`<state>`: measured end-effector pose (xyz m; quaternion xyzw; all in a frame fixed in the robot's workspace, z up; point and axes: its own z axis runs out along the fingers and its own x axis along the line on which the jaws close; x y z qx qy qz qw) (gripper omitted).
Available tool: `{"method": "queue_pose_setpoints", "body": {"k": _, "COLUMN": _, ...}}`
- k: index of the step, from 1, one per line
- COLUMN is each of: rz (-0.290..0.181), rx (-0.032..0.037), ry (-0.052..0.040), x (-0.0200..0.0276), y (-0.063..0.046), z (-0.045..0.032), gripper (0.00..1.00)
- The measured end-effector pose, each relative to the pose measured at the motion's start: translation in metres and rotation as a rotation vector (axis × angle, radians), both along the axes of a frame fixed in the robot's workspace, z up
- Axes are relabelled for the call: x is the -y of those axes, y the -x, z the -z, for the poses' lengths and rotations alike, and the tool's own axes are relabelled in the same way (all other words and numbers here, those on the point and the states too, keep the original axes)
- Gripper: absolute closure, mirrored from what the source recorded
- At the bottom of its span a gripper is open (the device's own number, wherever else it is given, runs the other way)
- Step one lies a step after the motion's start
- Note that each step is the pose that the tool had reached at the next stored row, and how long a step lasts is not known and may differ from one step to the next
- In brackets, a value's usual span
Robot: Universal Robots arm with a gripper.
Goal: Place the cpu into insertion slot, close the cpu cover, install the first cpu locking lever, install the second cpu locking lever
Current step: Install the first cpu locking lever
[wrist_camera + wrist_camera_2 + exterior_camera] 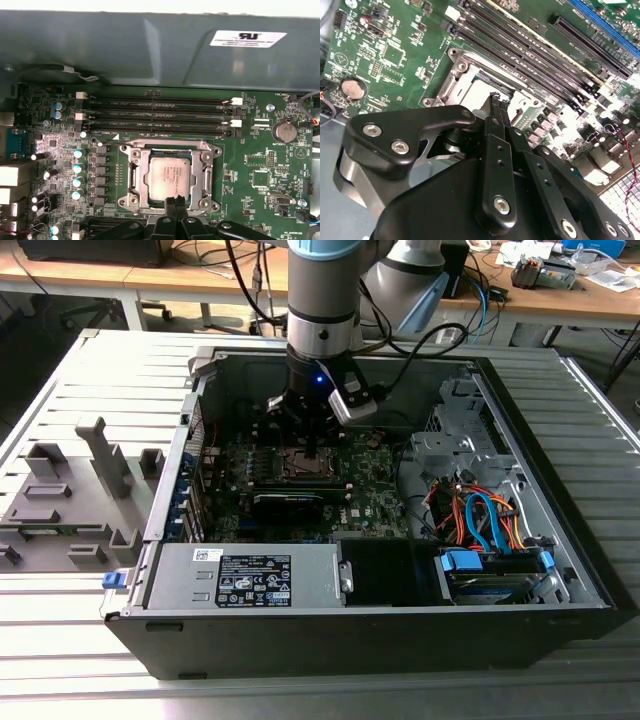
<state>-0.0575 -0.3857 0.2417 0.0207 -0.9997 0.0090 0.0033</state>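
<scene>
- In the exterior view, a grey fixture tray [75,495] lies at the left.
- The open computer case [560,540] fills the middle.
- In the first wrist view, lower centre, the cpu [169,177] sits in the insertion slot [134,172].
- The gripper [175,202] has its fingertips pressed together at the chip's near edge, holding nothing.

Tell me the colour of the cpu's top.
Pale silver-grey metal; the cpu shows best in the first wrist view.

The arm [322,300] is a thick silver-grey tube with a pale blue band at its 12 o'clock end and a small blue light glowing on the black wrist. The gripper [496,100] is matt black, its linkage plates fastened with round silver screws. A black cable loops off the wrist.
</scene>
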Motion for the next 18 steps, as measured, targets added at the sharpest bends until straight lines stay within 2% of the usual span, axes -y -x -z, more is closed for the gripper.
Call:
{"method": "queue_pose_setpoints", "body": {"k": 12, "rz": 0.000, "rx": 0.0031, "ry": 0.0001, "x": -0.0020, "y": 0.020, "z": -0.0014, "gripper": 0.89}}
{"method": "queue_pose_setpoints", "body": {"k": 18, "rz": 0.000, "rx": 0.0100, "ry": 0.0000, "x": -0.0031, "y": 0.029, "z": -0.0115, "gripper": 0.89}}
